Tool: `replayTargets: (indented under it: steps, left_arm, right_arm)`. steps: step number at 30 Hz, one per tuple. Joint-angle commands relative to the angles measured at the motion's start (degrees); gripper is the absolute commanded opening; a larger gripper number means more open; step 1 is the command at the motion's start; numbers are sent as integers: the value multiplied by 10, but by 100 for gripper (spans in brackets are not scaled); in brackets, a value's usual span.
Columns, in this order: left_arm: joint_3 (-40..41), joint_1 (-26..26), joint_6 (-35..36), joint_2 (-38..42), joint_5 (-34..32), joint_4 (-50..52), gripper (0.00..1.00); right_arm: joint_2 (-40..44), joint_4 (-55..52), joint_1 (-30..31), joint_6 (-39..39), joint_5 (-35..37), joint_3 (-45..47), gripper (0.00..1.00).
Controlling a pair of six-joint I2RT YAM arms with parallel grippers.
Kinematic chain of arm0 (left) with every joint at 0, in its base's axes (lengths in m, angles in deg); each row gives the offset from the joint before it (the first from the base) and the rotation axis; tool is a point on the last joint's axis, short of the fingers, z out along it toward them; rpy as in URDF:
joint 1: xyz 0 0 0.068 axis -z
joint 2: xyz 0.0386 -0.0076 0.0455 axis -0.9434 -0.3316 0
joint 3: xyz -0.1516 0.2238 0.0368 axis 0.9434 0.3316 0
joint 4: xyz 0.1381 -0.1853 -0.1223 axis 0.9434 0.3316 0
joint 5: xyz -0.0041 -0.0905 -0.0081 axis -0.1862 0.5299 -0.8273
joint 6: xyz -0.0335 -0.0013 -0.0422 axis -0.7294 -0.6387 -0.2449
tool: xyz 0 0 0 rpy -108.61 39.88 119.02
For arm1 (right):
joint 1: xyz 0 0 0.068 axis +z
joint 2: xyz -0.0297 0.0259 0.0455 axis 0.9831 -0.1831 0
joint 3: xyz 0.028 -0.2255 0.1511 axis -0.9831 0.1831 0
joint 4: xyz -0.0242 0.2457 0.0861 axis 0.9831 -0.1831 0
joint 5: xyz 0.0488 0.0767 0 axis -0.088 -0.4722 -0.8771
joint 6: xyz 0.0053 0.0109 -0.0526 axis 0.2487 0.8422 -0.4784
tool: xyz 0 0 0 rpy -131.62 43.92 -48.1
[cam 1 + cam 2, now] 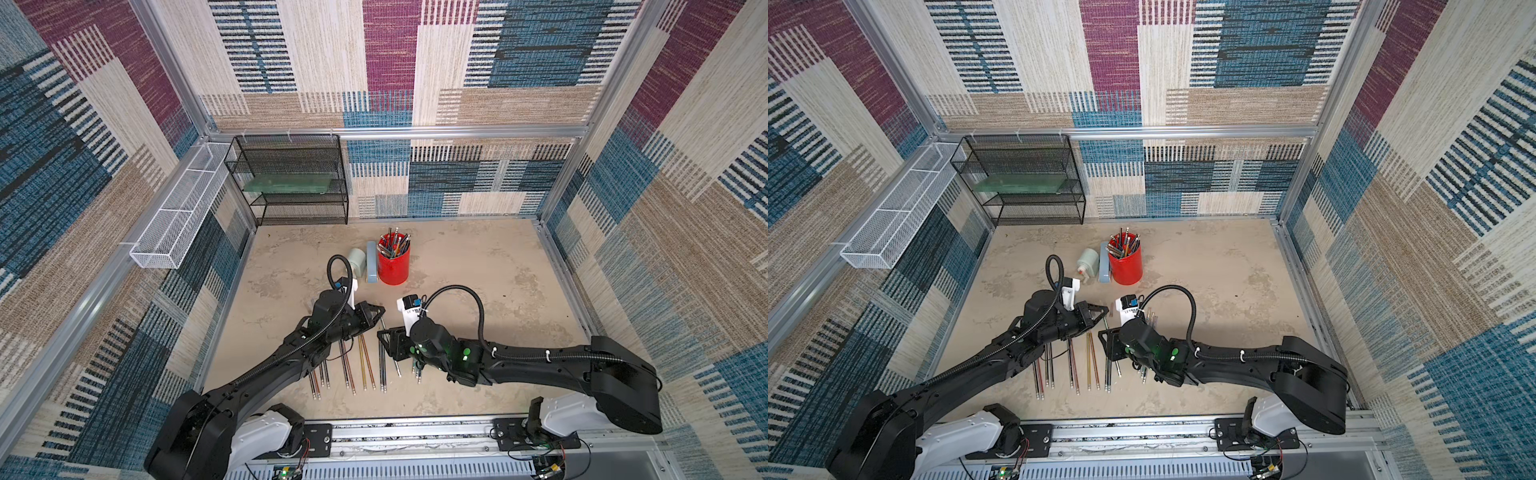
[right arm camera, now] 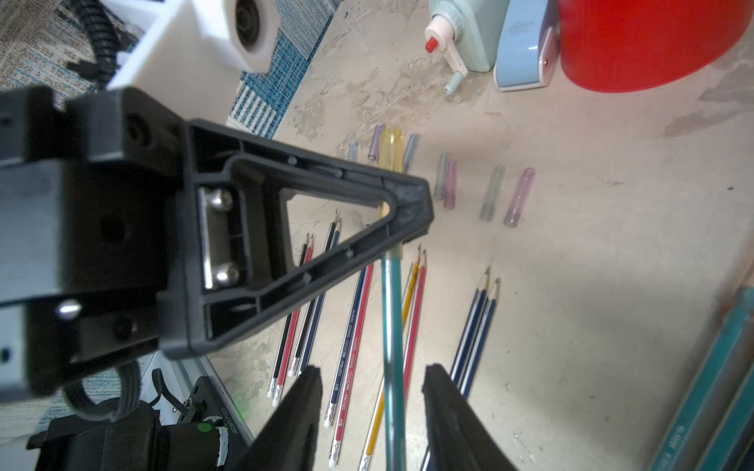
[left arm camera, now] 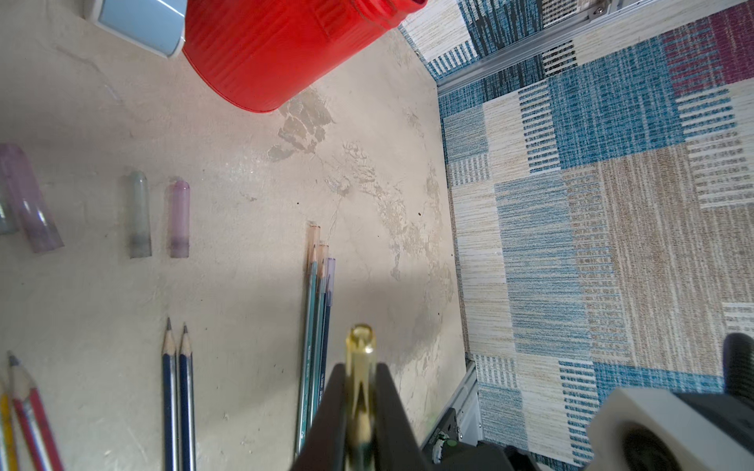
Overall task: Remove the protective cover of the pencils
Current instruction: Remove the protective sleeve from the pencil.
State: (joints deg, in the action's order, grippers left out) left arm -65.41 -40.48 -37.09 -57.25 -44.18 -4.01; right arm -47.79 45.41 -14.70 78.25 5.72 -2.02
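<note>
where the mottled beige table [image 1: 498,282] sits between patchwork walls [image 1: 540,62], striped pencils [image 1: 365,365] lie paired near its front edge, the left gripper [image 1: 379,310] clamps a teal pencil [image 2: 393,346] by its yellow cap [image 3: 360,346], and the right gripper [image 2: 371,379] has its jaws apart.

Bright and even in both top views, daylight-ish, with only soft shadows on the table [image 1: 478,266]. Some wide-angle bending toward the edges, and a bit soft overall, not super crisp. In the left wrist view, a broad shadow across the near half of the table, plus heavy blur on the left gripper [image 3: 361,367] and the yellow cap [image 3: 360,346]. In the right wrist view, blown-out red on the red cup [image 2: 636,45], a pinkish glow beside it, and smeary focus on the teal pencils [image 2: 710,387] at the edge.
</note>
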Motion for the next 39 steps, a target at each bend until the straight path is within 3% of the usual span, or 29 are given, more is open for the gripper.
replayTargets:
  steps: [1,3,7,13,39]
  left_arm:
    - [-4,-1,8,1,10,-22,0]
    - [-4,0,8,4,10,-20,0]
    - [-3,0,9,10,5,-13,0]
    - [-2,-1,11,19,-9,-3,0]
    - [10,-2,22,48,-59,23,0]
  right_arm:
    - [-10,15,-2,-4,-14,-7,44]
    - [-14,17,-3,-2,-20,-7,39]
    - [-14,19,-3,0,-22,-5,17]
    - [-12,31,1,0,-28,2,0]
    - [20,84,51,-1,-6,56,0]
